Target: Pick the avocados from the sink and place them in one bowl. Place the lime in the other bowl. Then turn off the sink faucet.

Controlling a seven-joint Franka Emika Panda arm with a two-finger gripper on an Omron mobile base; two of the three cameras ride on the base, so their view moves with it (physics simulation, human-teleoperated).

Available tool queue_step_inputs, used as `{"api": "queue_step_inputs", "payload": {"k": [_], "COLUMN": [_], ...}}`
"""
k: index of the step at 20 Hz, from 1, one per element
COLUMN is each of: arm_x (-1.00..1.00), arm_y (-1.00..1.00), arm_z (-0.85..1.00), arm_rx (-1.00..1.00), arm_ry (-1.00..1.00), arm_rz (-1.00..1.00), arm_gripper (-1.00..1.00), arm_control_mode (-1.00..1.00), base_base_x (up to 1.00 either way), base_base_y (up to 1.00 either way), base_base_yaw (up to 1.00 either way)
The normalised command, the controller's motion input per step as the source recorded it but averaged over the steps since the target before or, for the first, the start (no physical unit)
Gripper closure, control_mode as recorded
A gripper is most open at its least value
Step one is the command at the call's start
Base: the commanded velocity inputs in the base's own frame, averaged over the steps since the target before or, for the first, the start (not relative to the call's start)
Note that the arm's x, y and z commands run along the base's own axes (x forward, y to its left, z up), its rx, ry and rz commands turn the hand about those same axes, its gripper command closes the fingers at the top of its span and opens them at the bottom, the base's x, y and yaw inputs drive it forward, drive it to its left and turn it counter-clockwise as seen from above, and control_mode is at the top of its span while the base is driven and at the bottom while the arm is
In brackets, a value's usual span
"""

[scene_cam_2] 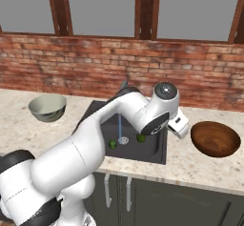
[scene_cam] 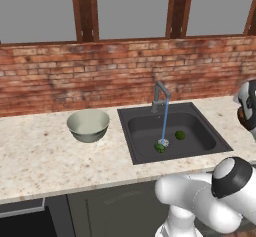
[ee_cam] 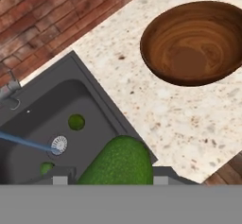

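2 green fruits lie in the sink (scene_cam: 145,131) near its drain, beside the water from the sink faucet (scene_cam: 160,95): a dark avocado (scene_cam: 160,148) and a brighter lime (scene_cam: 180,135). From the hand camera, 1 more avocado (ee_cam: 120,164) sits between the gripper (ee_cam: 111,180) fingers, which are closed tight on it. Its long side leans up toward the brown bowl (ee_cam: 196,41). That bowl sits on the counter (scene_cam_2: 200,165) right of the sink. A pale bowl (scene_cam: 88,125) sits left of the sink.
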Motion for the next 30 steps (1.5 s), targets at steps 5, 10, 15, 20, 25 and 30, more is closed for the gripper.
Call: {"api": "queue_step_inputs", "payload": {"k": [5, 10, 15, 20, 25, 30], "arm_x": [0.01, 0.06, 0.09, 0.13, 0.12, 0.17], "arm_y": [-0.46, -0.38, -0.31, -0.22, -0.24, -0.31], "arm_z": [-0.06, -0.12, -0.17, -0.17, -0.13, -0.09], "arm_rx": [0.00, 0.00, 0.00, 0.00, 0.00, 0.00], "arm_ry": [0.00, 0.00, 0.00, 0.00, 0.00, 0.00], "arm_rz": [-0.04, -0.01, 0.00, 0.00, 0.00, 0.00], "arm_gripper": [1.00, 1.00, 1.00, 1.00, 1.00, 1.00], "arm_control_mode": [-1.00, -1.00, -1.00, -1.00, -1.00, -1.00], "base_base_x": [0.00, 0.00, 0.00, 0.00, 0.00, 0.00], "base_base_y": [0.00, 0.00, 0.00, 0.00, 0.00, 0.00], "base_base_yaw": [0.00, 0.00, 0.00, 0.00, 0.00, 0.00]}}
